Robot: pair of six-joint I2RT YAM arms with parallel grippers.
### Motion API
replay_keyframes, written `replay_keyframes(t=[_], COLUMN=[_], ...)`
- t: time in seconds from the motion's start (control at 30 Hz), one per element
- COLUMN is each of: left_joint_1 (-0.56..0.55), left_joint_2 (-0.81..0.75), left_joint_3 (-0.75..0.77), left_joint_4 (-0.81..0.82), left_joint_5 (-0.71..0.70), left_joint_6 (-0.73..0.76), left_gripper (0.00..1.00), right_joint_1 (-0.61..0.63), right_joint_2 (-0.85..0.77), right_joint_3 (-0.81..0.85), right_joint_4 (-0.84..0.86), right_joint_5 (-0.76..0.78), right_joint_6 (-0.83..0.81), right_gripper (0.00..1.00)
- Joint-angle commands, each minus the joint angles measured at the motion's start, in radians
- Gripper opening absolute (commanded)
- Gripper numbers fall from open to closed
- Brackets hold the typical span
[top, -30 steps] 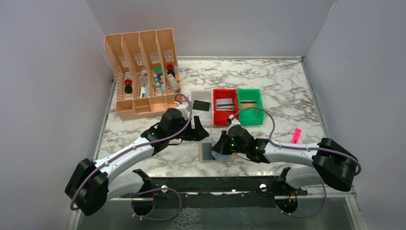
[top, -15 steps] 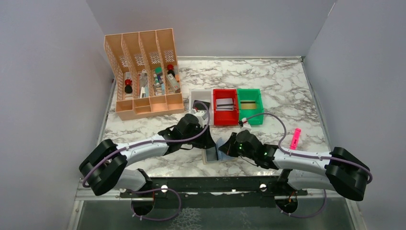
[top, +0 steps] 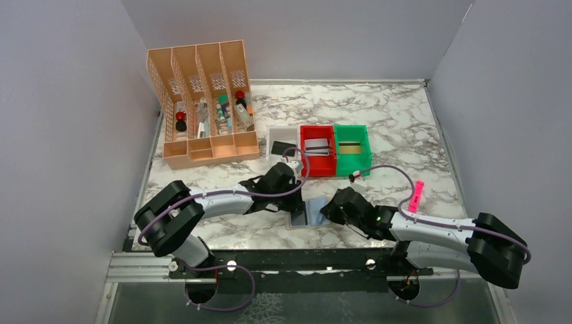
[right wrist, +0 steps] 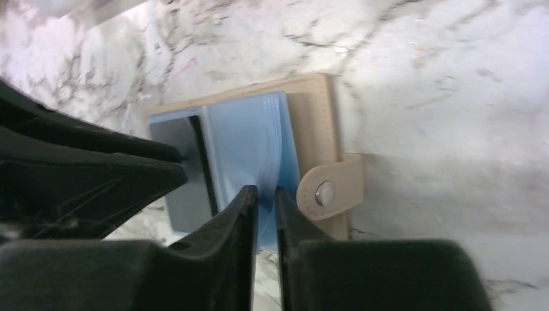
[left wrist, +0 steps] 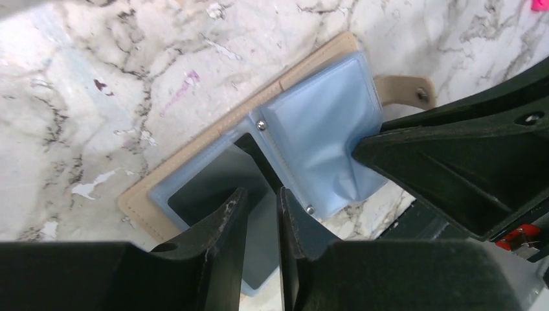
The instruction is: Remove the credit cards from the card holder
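The card holder (top: 311, 206) lies open on the marble near the front edge, with blue-grey panels and a tan border (left wrist: 324, 123) (right wrist: 246, 129). A dark card (left wrist: 213, 181) (right wrist: 181, 201) sits in its left pocket. My left gripper (top: 295, 200) (left wrist: 262, 191) hovers over that pocket, its fingers a narrow gap apart with nothing between them. My right gripper (top: 329, 212) (right wrist: 266, 189) is slightly open at the right panel's plastic, which puckers at the tips. A black card (top: 280, 146) lies in the white bin, a silver-grey card (top: 316, 146) in the red bin and a gold-striped card (top: 349, 146) in the green bin.
The white bin (top: 283, 129), red bin (top: 317, 127) and green bin (top: 368, 150) stand in a row behind the holder. An orange slotted organizer (top: 202, 101) stands at the back left. A pink marker (top: 416, 191) lies to the right. The holder's snap tab (right wrist: 327, 193) sticks out beside my right fingers.
My left gripper has come from beside the white bin toward me and right, down over the holder's left pocket. My right gripper and the holder have shifted a little to the right.
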Motion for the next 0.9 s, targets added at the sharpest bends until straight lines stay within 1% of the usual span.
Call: replay_keyframes(t=[0.0,0.07,0.13,0.2,0.3,0.37,0.43,0.53,0.63,0.7,0.77,0.87], left_joint_1=[-0.014,-0.015,-0.017,-0.016,-0.017,-0.016,-0.016,-0.017,-0.016,-0.016,-0.016,-0.017], left_joint_2=[0.020,0.017,0.014,0.007,-0.008,-0.026,-0.046,-0.078,-0.114,-0.136,-0.148,-0.157], left_joint_3=[0.039,0.038,0.041,0.042,0.045,0.045,0.047,0.047,0.035,0.025,0.019,0.014], left_joint_4=[-0.074,-0.082,-0.091,-0.096,-0.105,-0.108,-0.115,-0.131,-0.144,-0.153,-0.166,-0.178], left_joint_5=[-0.074,-0.082,-0.086,-0.087,-0.091,-0.099,-0.111,-0.139,-0.173,-0.192,-0.204,-0.208], left_joint_6=[0.035,0.038,0.043,0.047,0.051,0.053,0.053,0.052,0.042,0.037,0.037,0.037], left_gripper=[0.26,0.26,0.26,0.26,0.26,0.26,0.26,0.26,0.26,0.26,0.27,0.27], right_joint_1=[-0.006,-0.006,-0.007,-0.006,-0.006,-0.006,-0.006,-0.006,-0.006,-0.006,-0.006,-0.006], right_joint_2=[-0.040,-0.061,-0.083,-0.113,-0.154,-0.170,-0.160,-0.086,0.048,0.120,0.168,0.195], right_joint_3=[0.036,0.059,0.092,0.126,0.154,0.159,0.160,0.164,0.186,0.203,0.206,0.197], right_joint_4=[-0.208,-0.286,-0.356,-0.389,-0.320,-0.230,-0.148,-0.063,-0.062,-0.117,-0.178,-0.265], right_joint_5=[0.133,0.164,0.191,0.192,0.159,0.083,0.000,-0.110,-0.173,-0.164,-0.119,-0.047], right_joint_6=[0.035,0.037,0.033,-0.009,-0.140,-0.224,-0.263,-0.261,-0.234,-0.198,-0.165,-0.133], right_gripper=[0.27,0.31,0.31,0.31,0.31,0.32,0.32,0.31,0.26,0.23,0.22,0.22])
